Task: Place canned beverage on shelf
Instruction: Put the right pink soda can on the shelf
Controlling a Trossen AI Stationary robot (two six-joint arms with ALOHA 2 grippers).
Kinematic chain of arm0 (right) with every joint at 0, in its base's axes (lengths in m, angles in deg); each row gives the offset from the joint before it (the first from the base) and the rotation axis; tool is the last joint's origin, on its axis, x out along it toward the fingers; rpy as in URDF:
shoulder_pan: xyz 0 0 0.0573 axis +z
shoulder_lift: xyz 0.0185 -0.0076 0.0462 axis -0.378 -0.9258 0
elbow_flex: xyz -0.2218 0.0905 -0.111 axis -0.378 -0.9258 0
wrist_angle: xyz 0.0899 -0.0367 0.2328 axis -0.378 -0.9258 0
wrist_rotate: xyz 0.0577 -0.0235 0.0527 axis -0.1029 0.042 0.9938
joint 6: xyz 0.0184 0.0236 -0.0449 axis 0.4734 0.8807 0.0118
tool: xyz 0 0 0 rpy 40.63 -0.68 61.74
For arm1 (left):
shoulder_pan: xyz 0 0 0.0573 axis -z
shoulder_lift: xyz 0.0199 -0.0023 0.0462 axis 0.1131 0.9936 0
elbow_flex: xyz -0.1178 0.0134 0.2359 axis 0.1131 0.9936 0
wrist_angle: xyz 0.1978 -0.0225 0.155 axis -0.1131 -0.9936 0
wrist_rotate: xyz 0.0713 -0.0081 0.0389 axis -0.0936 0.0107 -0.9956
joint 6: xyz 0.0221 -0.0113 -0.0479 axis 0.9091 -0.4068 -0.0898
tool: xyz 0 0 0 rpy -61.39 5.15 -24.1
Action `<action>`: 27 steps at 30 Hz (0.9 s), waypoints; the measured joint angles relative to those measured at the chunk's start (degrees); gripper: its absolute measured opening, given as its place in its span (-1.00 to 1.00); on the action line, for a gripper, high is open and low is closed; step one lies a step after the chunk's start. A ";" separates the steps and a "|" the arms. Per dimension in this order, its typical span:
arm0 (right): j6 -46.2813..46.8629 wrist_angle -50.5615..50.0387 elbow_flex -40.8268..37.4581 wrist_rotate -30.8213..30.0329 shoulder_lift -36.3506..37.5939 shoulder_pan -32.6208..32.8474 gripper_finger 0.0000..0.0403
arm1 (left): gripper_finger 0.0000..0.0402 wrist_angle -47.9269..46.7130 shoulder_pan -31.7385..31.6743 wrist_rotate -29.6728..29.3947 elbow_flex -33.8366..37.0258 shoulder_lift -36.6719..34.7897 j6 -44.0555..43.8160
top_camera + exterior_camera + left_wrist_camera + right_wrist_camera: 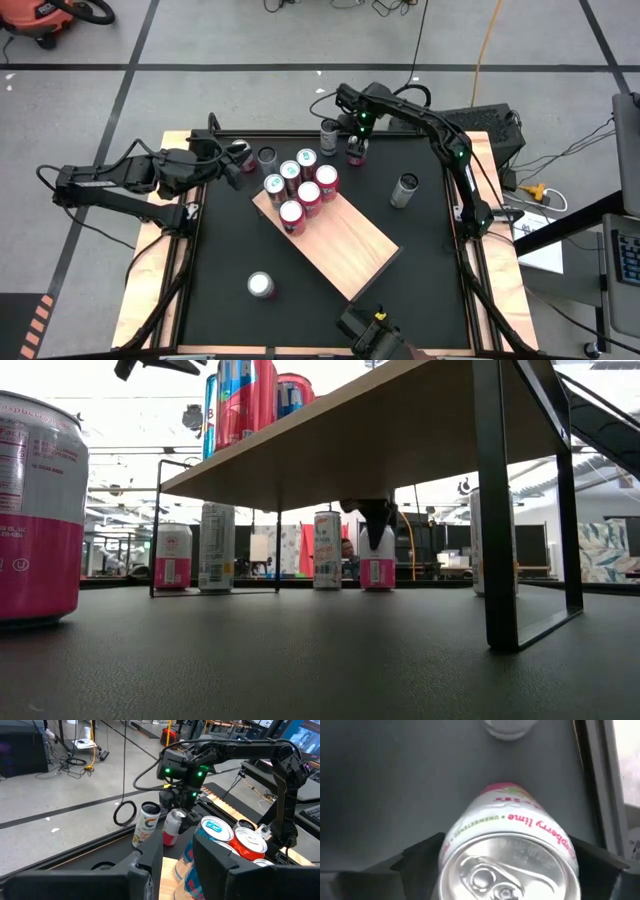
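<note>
Upright pink can (512, 855), long axis vertical, tab up, between the right hand's (356, 150) spread, non-gripping fingers.

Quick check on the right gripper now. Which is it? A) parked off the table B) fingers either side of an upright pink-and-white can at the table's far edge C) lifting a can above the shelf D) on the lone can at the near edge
B: the right wrist view shows the dark fingers flanking the pink-and-white can, which stands upright on the black table at its far edge, under the right gripper, off the shelf.
</note>
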 joint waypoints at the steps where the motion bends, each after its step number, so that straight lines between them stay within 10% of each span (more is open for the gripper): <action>1: 0.77 0.00 -0.36 -0.04 -0.01 0.00 0.65 | -0.48 0.00 0.00 0.09 0.01 0.00 0.00; 27: 12.31 -18.07 14.40 0.52 0.41 1.04 0.39 | -0.48 0.00 0.00 0.71 0.01 0.00 0.00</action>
